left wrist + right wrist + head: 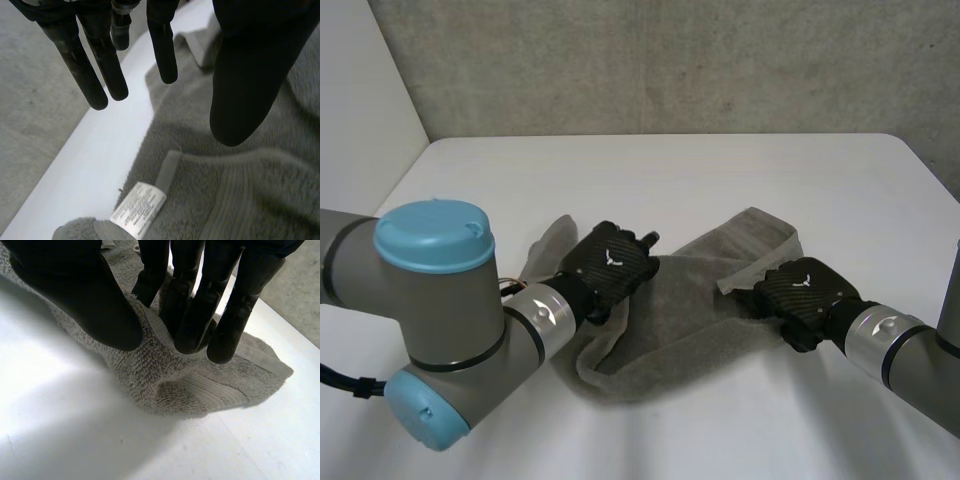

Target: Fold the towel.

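Head view: rumpled grey terry towel (pixel 670 320) lies mid white table (pixel 650 170). Black left hand (pixel 610 265) hovers over its left end, fingers straight and spread, holding nothing (white care label (pixel 138 209) just beyond the fingertips). Black right hand (pixel 805 295) pinches a ridge at the right edge between thumb and fingers. Likely best: left hand takes a matching pinch, then both lift evenly.

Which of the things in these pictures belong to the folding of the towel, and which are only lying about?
For the job: grey towel with its white care label; left hand, fingers straight over it; right hand, fingers pinching a fold of it.
Merely around: white table; concrete wall.
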Tool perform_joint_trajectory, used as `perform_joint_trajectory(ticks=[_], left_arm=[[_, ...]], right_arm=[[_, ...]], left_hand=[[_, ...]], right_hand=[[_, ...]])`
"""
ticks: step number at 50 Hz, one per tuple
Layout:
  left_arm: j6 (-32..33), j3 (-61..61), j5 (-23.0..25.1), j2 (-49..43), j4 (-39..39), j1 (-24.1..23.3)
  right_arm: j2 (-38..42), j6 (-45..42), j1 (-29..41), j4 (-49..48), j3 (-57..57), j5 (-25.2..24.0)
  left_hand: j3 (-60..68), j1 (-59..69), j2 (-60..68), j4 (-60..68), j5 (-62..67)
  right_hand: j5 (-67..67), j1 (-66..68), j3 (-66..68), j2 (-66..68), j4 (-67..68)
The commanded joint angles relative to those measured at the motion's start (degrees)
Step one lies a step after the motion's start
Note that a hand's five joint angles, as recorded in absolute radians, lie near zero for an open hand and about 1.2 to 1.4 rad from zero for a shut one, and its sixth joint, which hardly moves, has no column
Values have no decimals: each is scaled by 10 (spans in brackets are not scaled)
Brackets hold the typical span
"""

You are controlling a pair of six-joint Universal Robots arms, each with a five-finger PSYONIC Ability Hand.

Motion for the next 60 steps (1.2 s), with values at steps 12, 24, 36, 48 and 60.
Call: perform_joint_trajectory(ticks=[12,24,36,48,60], left_arm=[[122,-9,96,-58,0,15],[195,-8,95,-82,-35,31],[218,-11,91,-81,-85,51],[216,-6,88,-51,-83,72],[207,-7,28,-1,-50,99]], right_arm=[[5,-1,-9,-3,0,-2],[11,-4,-13,-6,-2,-2],[14,-6,-14,-12,-2,-1],[15,-6,-14,-12,-3,-1],[11,-1,-25,-21,-4,-1]], left_hand=[[52,52,294,52,54],[57,57,299,57,59],[94,94,336,94,96],[385,384,627,385,386],[459,459,701,459,461]], right_hand=[[108,20,103,104,102],[108,20,103,104,102],[108,20,103,104,102],[108,20,103,104,102],[108,20,103,104,102]])
